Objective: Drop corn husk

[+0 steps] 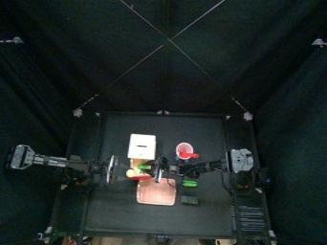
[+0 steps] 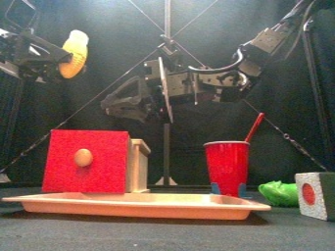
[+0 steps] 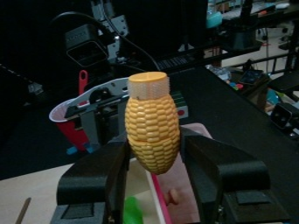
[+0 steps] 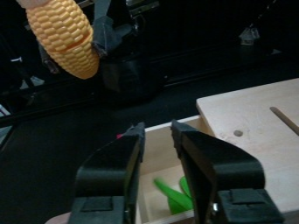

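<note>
With the left gripper (image 3: 152,166) clamping the corn (image 3: 153,122) aloft, the right gripper (image 4: 156,140) hangs parted and empty over the open drawer, the green husk (image 4: 176,194) apparently just dropped, so retreating seems next.

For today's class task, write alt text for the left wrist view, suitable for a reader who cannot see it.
A peeled yellow corn cob stands upright, clamped between the left gripper's two black jaws. Behind it, the right arm reaches in over a red cup, with a tan tray below.
</note>
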